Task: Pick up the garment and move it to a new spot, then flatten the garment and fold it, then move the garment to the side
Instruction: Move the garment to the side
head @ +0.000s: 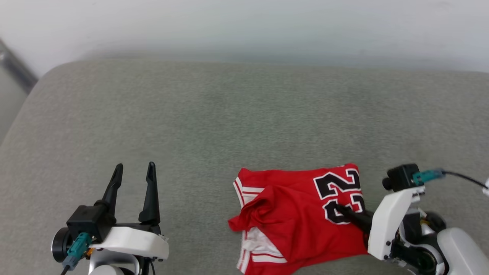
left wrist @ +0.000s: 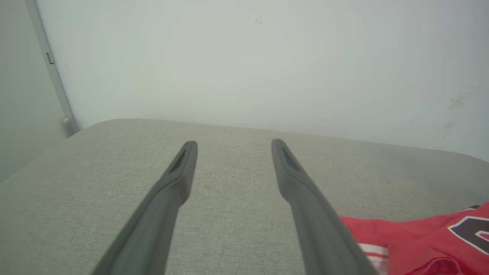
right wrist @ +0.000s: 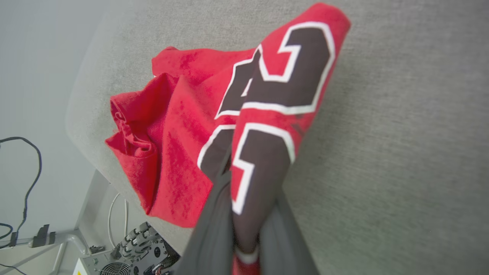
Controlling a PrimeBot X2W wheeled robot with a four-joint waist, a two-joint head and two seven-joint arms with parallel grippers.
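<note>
currently the right end effector (head: pixel 340 208) pinches the garment (head: pixel 298 225) by its numbers; left end effector (head: pixel 135 167) spread, well apart.

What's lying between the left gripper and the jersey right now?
Just bare grey cushion. The head view shows that stretch with nothing on it, from the open left gripper across to the red jersey.

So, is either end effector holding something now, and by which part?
The right end effector is shut on the garment, pinching fabric at the black numbers. The left end effector is open, empty.
</note>
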